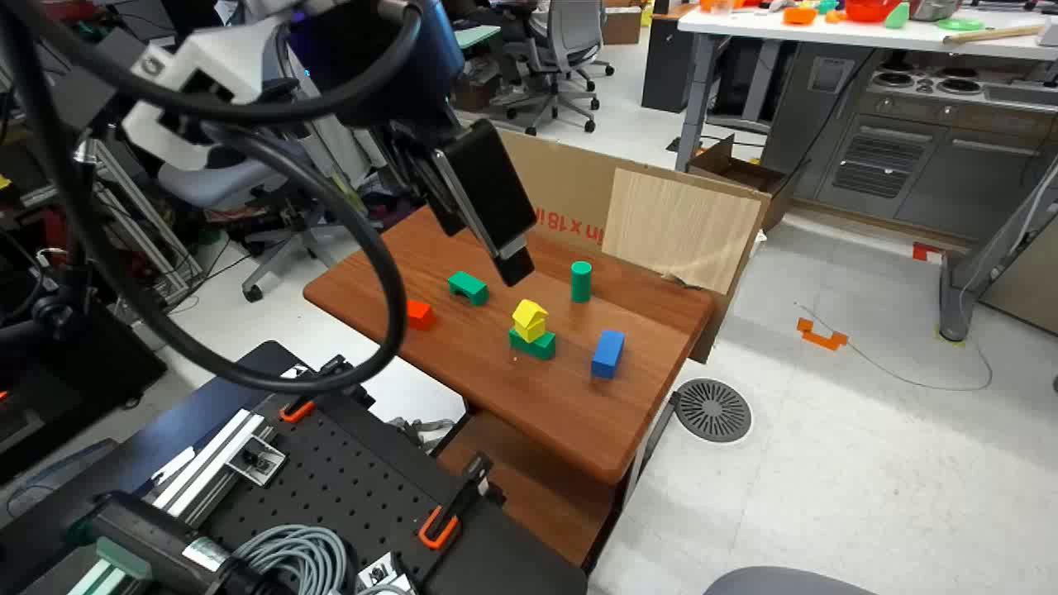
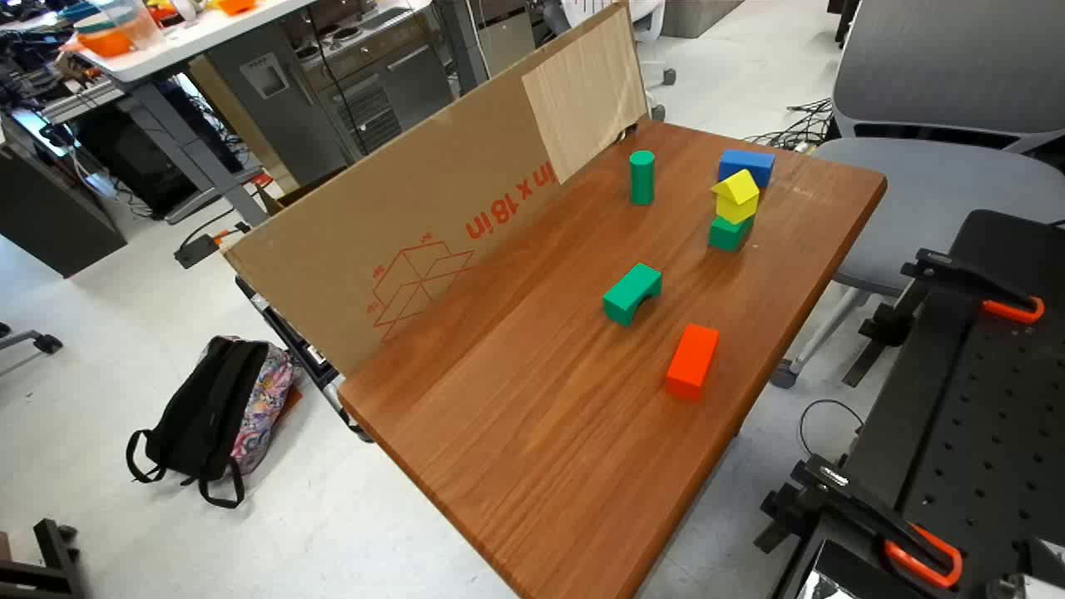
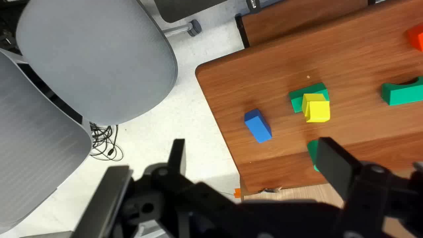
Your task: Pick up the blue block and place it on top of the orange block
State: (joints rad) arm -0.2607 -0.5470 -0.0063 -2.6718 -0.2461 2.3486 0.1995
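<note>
On the table, left to right in an exterior view: orange block, green arch; gripper hangs clear of the blocks — jaws spread wide in the wrist view; yellow blocks sit on a green block; green cylinder stands; blue block lies rightmost — well apart from the orange block.

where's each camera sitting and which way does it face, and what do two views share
In an exterior view: high near the black perforated board, looking down across the table; the arm and gripper show.
In an exterior view: high, off the table end nearer the orange block, looking down towards the blue block; no gripper shows.
Wrist view: on the wrist, looking down at the blue block's table end; the gripper's fingers show, spread.
Both exterior views share the table, both blocks and the cardboard.
</note>
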